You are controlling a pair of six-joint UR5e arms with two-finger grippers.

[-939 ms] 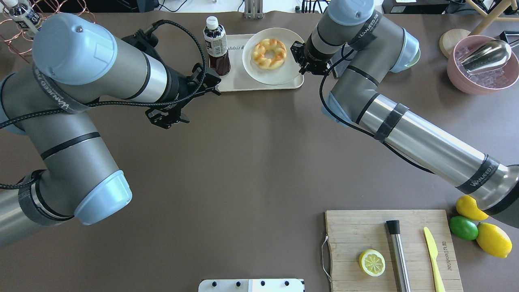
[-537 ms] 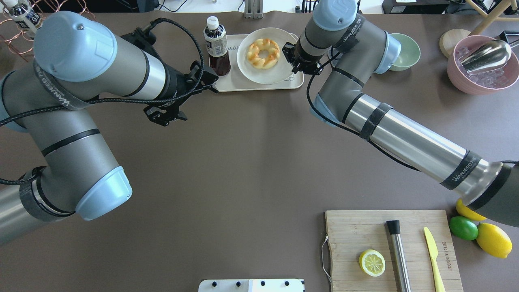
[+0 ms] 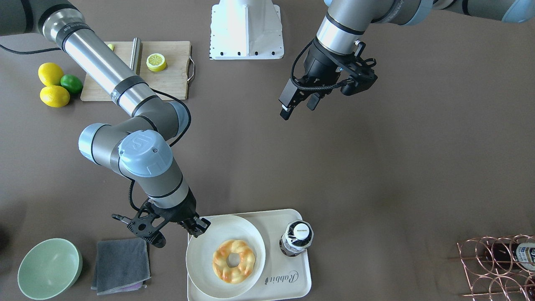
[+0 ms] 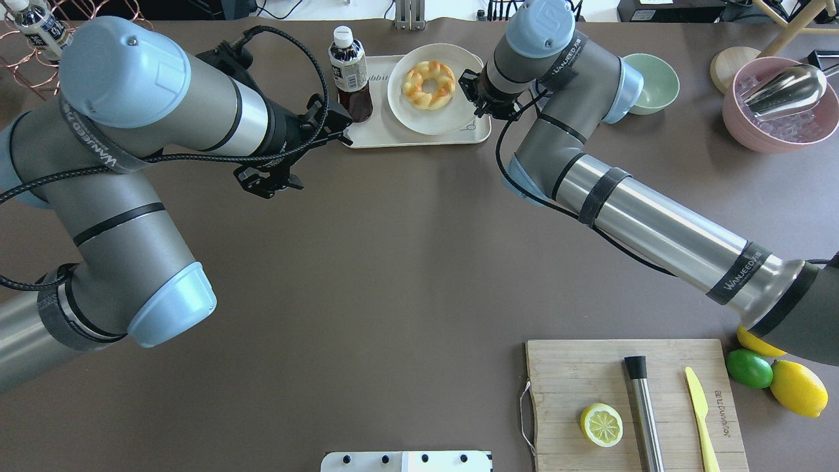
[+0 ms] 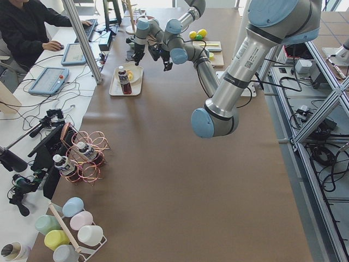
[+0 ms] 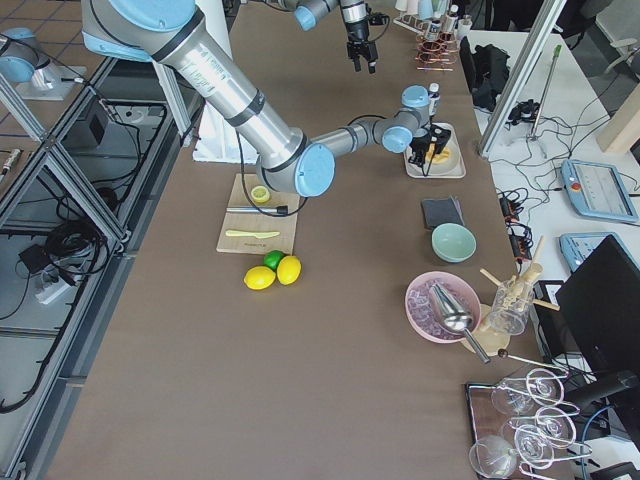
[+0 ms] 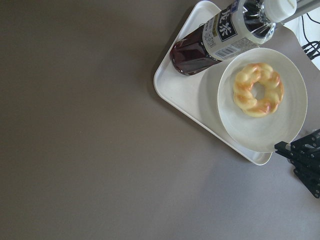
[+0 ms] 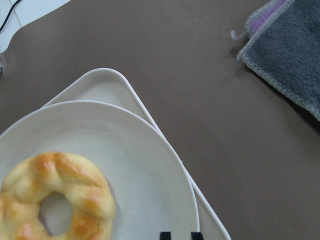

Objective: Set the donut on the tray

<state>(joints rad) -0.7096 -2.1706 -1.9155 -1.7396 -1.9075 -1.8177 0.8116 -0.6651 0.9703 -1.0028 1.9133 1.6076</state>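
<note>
The donut lies on a round white plate that sits on the cream tray at the far side of the table. It also shows in the front view and both wrist views. The plate overhangs the tray's far edge. My right gripper is shut on the plate's rim on the plate's right side. My left gripper is open and empty, above the table left of the tray.
A tea bottle stands on the tray's left end. A grey cloth and a green bowl lie right of the tray. A cutting board with a lemon half, a pink bowl and a wire rack stand elsewhere.
The right gripper has moved left and away from me along the tray, taking the plate and donut with it. The left gripper has drifted slightly farther from me.
</note>
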